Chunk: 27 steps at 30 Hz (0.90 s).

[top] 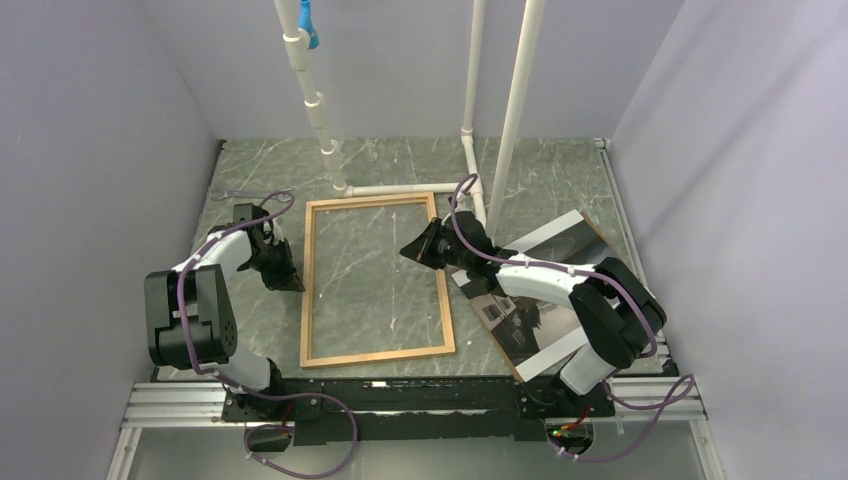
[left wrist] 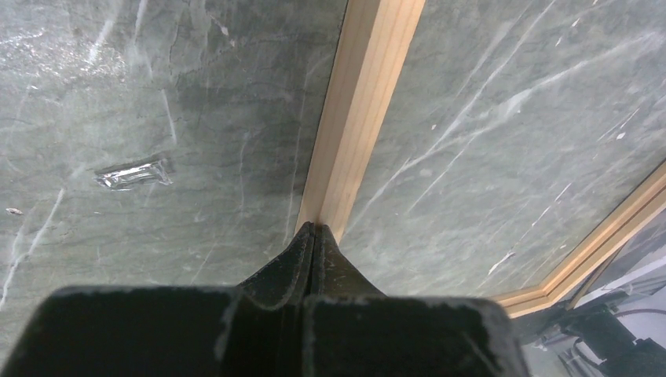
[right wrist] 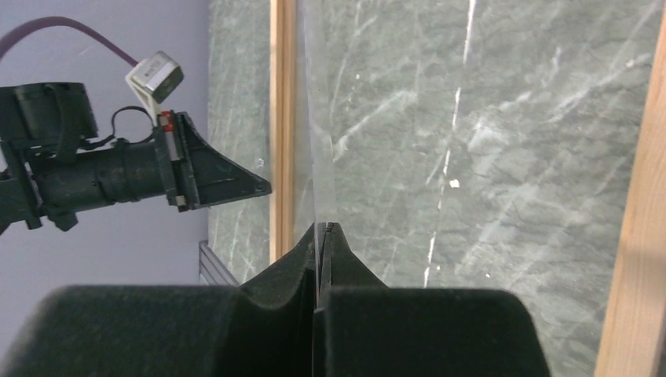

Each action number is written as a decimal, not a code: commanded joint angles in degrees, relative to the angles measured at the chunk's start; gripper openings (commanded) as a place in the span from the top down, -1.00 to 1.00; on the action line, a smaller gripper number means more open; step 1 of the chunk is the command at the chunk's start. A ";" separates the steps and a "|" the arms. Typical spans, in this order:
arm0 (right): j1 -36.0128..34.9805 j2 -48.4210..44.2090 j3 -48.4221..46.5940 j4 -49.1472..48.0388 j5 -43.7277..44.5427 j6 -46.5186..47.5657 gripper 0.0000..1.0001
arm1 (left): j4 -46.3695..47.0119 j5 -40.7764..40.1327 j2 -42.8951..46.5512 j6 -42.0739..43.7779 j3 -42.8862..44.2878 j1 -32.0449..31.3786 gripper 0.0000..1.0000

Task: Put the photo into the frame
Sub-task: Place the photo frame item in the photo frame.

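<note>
We can read no text, label, brand or number anywhere; the photo (top: 570, 240) shows no legible lettering at this size.

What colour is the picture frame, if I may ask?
The frame is pale wood; top external view shows it best.

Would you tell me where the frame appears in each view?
Top external: the frame lies flat at centre.
Left wrist: one frame strip runs from top centre to the left gripper.
Right wrist: frame strips left of centre and at right edge.
Shared landmark: the left gripper beside the frame's left strip.
</note>
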State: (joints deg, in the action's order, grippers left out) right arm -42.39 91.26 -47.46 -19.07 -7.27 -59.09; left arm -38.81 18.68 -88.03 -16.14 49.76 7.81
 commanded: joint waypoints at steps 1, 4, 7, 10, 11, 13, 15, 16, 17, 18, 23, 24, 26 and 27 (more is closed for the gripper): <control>-1.49 0.07 0.53 0.47 -2.59 0.86 0.96 | 0.22 2.67 -0.92 0.32 0.71 -1.14 1.00; -1.44 0.34 -0.08 0.75 -2.64 1.39 0.90 | 0.22 2.51 -0.75 0.32 0.69 -1.22 1.00; -1.48 0.41 -0.73 1.79 -2.42 1.92 0.80 | 0.22 2.56 -0.82 0.31 0.73 -1.25 1.00; -1.49 0.36 -1.37 2.85 -2.10 2.75 0.70 | 0.22 2.68 -0.92 0.32 0.78 -1.31 1.00; -1.55 0.32 -1.59 3.23 -2.06 3.10 0.67 | 0.22 2.68 -0.92 0.32 0.78 -1.31 1.00; -1.55 0.31 -2.02 3.70 -1.98 3.48 0.57 | 0.14 2.68 -0.93 0.40 0.84 -1.32 1.00; -1.60 0.45 -2.51 4.57 -1.71 3.63 0.47 | 0.14 2.60 -0.91 0.36 0.84 -1.40 1.00; -1.56 0.52 -2.61 4.84 -1.65 3.62 0.41 | 0.14 2.60 -0.92 0.41 0.86 -1.41 1.00; -1.55 0.57 -2.63 5.03 -1.65 3.68 0.39 | 0.07 2.59 -0.92 0.41 0.87 -1.44 1.00; -1.51 0.56 -2.63 5.25 -1.61 3.57 0.38 | 0.05 2.52 -0.99 0.41 0.85 -1.48 1.00; -1.62 0.42 -2.11 5.45 -1.35 2.77 0.12 | 0.05 2.50 -1.00 0.41 0.87 -1.49 1.00; -1.66 0.48 -2.11 5.59 -1.28 2.78 0.10 | 0.03 2.44 -1.02 0.41 0.87 -1.49 1.00; -1.89 0.49 -2.28 6.23 -0.96 2.49 0.00 | 0.05 2.42 -1.00 0.40 0.86 -1.49 1.00; -2.04 0.57 -2.28 6.55 -0.86 2.42 -0.05 | 0.05 2.42 -1.00 0.34 0.87 -1.49 1.00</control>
State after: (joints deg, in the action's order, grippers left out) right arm -43.31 91.53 -47.83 -12.82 -7.90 -56.53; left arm -38.85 18.81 -88.14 -15.81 49.76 7.03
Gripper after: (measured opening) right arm 0.489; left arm 0.009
